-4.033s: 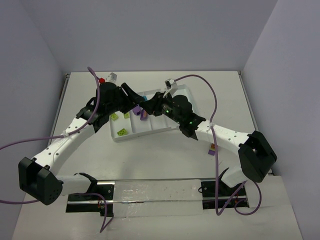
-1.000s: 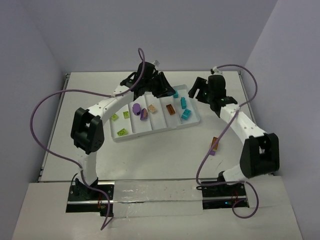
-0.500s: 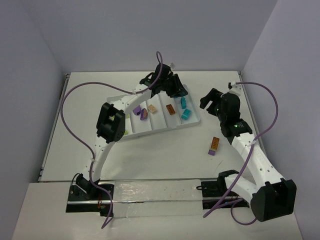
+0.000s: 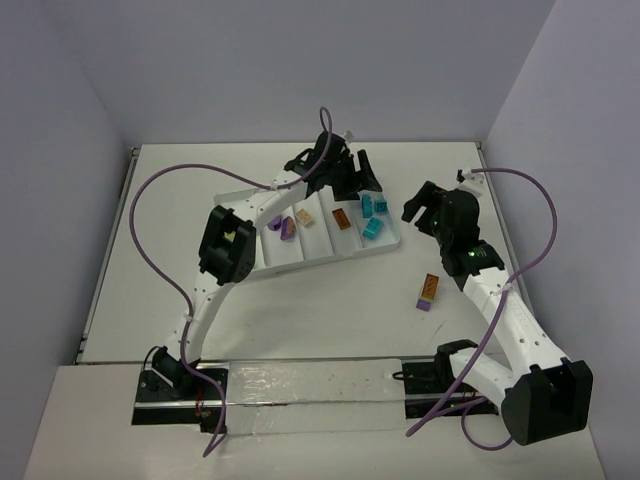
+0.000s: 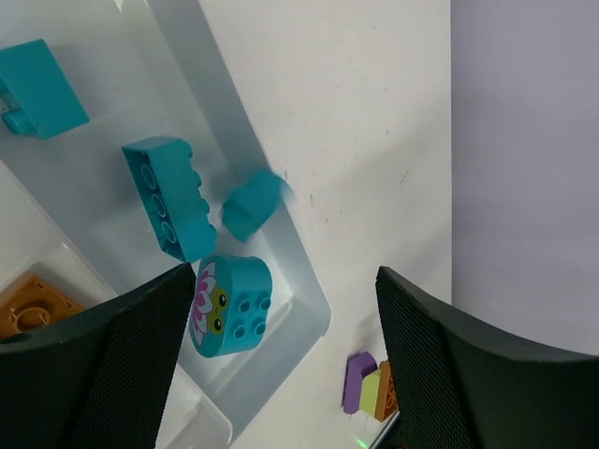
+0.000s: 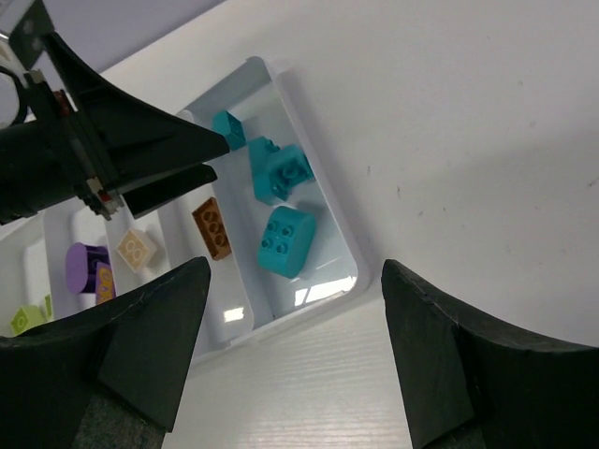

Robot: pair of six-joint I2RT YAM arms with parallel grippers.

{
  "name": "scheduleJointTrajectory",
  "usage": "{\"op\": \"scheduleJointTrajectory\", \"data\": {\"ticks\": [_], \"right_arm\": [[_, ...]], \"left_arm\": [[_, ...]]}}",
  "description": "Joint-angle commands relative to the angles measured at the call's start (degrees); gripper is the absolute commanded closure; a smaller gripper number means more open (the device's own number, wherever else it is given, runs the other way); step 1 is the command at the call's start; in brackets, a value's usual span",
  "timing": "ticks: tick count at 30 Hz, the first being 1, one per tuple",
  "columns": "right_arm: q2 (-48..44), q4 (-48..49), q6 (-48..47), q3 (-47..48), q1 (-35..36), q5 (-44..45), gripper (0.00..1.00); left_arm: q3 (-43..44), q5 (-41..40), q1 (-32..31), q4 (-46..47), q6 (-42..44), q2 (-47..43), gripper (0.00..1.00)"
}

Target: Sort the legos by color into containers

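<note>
On the white table, the loose orange-and-purple lego stack lies toward the near edge from the right gripper, farther from the left gripper; both stand spread, empty.
</note>
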Motion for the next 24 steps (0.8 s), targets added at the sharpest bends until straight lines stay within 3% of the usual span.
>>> {"op": "scheduleJointTrajectory", "data": {"ticks": [1, 6, 9, 17, 24], "right_arm": [[-1.9, -3.47, -0.72, 0.43, -0.31, 4.47, 0.19], [-2.82, -13.08, 4.08, 0.93, -0.33, 13.18, 0.18], [-3.02, -21.67, 7.2, 0.84, -0.25, 17.16, 0.18], [-5.92, -27.93, 12.99, -3.99, -0.31, 16.93, 0.19], [-2.25, -29.82, 15.79, -6.08, -0.27, 11.75, 0.22]], "left_arm": [[1.95, -1.35, -1.15, -0.82, 3.4, -4.42, 0.14], [-1.81, -3.1, -1.75, -1.53, 5.39, -11.64, 0.14], [-8.71, -5.79, -1.75, -0.79, 6.34, -18.19, 0.14], [-21.79, -13.94, -1.62, -0.8, 8.81, -34.1, 0.14], [-29.62, -15.47, -1.31, -1.3, 9.1, -41.23, 0.14]]}}
